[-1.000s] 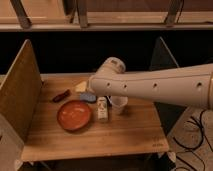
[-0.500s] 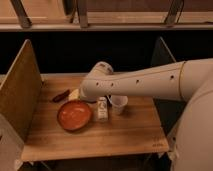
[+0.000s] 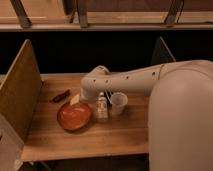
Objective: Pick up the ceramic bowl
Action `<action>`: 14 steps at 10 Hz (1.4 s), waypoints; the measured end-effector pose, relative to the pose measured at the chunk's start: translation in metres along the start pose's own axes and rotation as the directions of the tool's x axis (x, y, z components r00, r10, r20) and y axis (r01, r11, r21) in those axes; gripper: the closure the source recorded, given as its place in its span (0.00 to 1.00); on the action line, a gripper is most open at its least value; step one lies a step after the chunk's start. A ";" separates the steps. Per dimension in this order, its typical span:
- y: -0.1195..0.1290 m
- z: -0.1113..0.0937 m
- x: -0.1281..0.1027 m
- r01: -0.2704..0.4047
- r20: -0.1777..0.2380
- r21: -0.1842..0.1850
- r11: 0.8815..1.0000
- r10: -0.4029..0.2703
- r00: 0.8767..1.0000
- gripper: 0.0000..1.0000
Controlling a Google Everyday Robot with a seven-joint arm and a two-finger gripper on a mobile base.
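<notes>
The ceramic bowl (image 3: 74, 116) is a wide, shallow orange-red dish with a darker rim, standing on the wooden table (image 3: 90, 140) left of centre. My pale arm (image 3: 135, 80) reaches in from the right and bends down at the wrist just behind the bowl. My gripper (image 3: 83, 98) is at the end of that bend, low over the bowl's far rim, mostly hidden by the arm. Nothing shows in its grasp.
A small white bottle (image 3: 102, 107) and a white cup (image 3: 118, 103) stand right of the bowl. A dark red object (image 3: 61, 96) lies behind it. A wooden side panel (image 3: 20, 90) walls the left, a dark panel (image 3: 162, 52) the right.
My arm has swung leftward and its near part now fills the right of the view. The wrist has moved down and left, closer to the bowl's far rim. The bowl has not moved.
</notes>
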 end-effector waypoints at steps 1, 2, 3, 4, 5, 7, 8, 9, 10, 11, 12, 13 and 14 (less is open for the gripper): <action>-0.001 0.018 0.003 -0.006 -0.046 -0.006 1.000 0.005 0.999 0.20; 0.000 0.024 0.003 -0.007 -0.063 -0.011 1.000 0.007 0.998 0.20; 0.001 0.027 0.002 -0.007 -0.070 -0.014 1.000 0.006 0.998 0.20; -0.001 0.026 0.001 -0.009 -0.069 -0.013 1.000 0.008 0.998 0.20; -0.001 0.026 0.001 -0.009 -0.069 -0.013 1.000 0.008 0.998 0.20; 0.000 0.025 0.001 -0.002 -0.064 -0.009 1.000 0.001 0.998 0.20; -0.001 0.025 0.000 0.019 -0.053 0.000 1.000 -0.019 0.998 0.20; -0.001 0.026 0.000 0.038 -0.046 0.004 0.999 -0.038 0.998 0.20; 0.000 0.030 0.001 0.074 -0.043 0.012 0.997 -0.073 0.996 0.20; 0.002 0.035 0.004 0.099 -0.048 0.019 0.995 -0.098 0.994 0.20; 0.006 0.041 0.006 0.120 -0.055 0.022 0.993 -0.118 0.991 0.20; 0.006 0.047 0.007 0.130 -0.066 0.025 0.991 -0.128 0.990 0.20; 0.006 0.054 0.009 0.134 -0.078 0.027 0.991 -0.132 0.988 0.20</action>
